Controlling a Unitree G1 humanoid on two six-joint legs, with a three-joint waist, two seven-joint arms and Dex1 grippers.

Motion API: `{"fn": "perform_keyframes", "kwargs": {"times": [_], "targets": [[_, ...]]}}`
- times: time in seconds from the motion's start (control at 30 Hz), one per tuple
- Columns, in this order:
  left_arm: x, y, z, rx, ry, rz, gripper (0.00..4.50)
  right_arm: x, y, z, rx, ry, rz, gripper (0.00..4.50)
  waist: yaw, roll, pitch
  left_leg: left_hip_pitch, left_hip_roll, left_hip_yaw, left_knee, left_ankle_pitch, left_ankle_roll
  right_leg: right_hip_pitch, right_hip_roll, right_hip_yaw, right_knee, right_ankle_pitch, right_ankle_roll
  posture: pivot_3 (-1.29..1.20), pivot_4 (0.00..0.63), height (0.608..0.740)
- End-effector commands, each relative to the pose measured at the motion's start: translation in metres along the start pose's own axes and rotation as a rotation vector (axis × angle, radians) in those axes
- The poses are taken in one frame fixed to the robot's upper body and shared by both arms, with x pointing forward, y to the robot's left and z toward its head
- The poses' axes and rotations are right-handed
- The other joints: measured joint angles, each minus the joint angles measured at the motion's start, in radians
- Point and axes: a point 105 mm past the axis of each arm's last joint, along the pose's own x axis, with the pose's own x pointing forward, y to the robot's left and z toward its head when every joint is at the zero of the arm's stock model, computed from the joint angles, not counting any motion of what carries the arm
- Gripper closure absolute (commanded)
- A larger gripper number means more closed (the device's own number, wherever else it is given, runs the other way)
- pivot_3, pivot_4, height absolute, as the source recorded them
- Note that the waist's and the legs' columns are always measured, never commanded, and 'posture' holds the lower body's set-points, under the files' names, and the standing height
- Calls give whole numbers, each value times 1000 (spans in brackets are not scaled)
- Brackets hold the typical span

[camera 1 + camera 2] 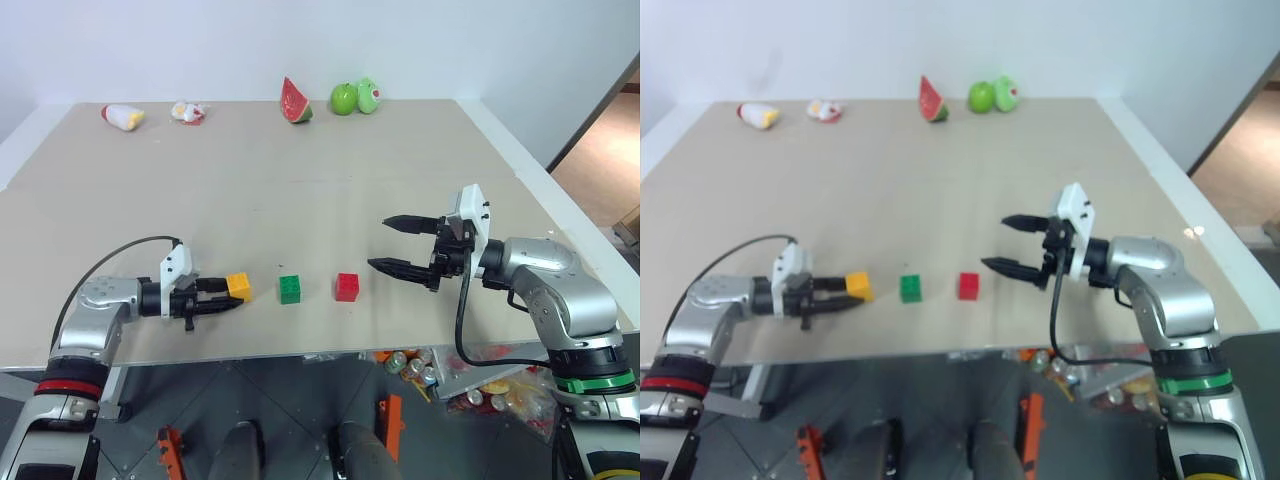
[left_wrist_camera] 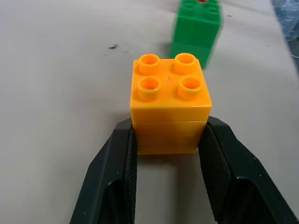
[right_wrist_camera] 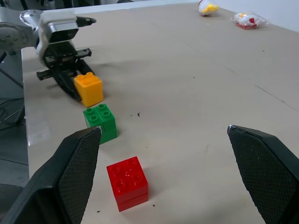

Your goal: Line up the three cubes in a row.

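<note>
Left tool (image 1: 222,300) low over desk (image 1: 300,200) near front edge, fingers (image 2: 117,177) clenched on lower sides of yellow cube (image 1: 238,286). Yellow cube sits on desk, left end of row. Green cube (image 1: 290,289) just right of it, small gap; red cube (image 1: 347,287) next, similar gap. Right tool (image 1: 395,245) released, fingers wide apart, hovering right of red cube, not touching.
</note>
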Motion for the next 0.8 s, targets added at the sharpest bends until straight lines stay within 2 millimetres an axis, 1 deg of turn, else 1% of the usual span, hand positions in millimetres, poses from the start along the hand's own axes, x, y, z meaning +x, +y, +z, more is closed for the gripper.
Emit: {"fn": "perform_keyframes", "kwargs": {"times": [0.03, 0.2, 0.33, 0.4, 0.5, 0.6, 0.8], "targets": [[-2, 7, 6, 37, -9, 13, 3222, -6, -1, 15, -43, -35, -12, 0, 0, 0, 0, 0, 0, 0, 0, 0, 0, 0, 0, 0, 0, 0, 0, 0, 150, 740], [0, 5, 6, 39, -10, -4, 3222, -7, -2, 15, -45, -33, -18, 0, 0, 0, 0, 0, 0, 0, 0, 0, 0, 0, 0, 0, 0, 0, 0, 0, 150, 740], [0, -2, 7, 35, -15, -36, 3222, -9, -1, 17, -41, -38, -14, 0, 0, 0, 0, 0, 0, 0, 0, 0, 0, 0, 0, 0, 0, 0, 0, 0, 150, 740], [-2, -6, 7, 30, -14, -50, 3222, -10, 3, 17, -30, -40, 8, 0, 0, 0, 0, 0, 0, 0, 0, 0, 0, 0, 0, 0, 0, 0, 0, 0, 150, 740], [-5, -13, 5, 21, -5, -67, 3222, -12, 17, 16, 0, -38, 77, 0, 0, 0, 0, 0, 0, 0, 0, 0, 0, 0, 0, 0, 0, 0, 0, 0, 150, 740], [-6, -16, 2, 15, 2, -67, 3222, -10, 27, 8, 6, -7, 115, 0, 0, 0, 0, 0, 0, 0, -1, 0, 0, 0, 0, 0, 0, -1, 0, 0, 150, 740], [-6, -14, 0, 12, 7, -53, 3222, -6, 25, 8, 16, -21, 103, 0, 0, 0, 0, 0, 0, 0, 0, 0, 0, 0, 0, 0, 0, 0, 0, 0, 150, 740]]}}
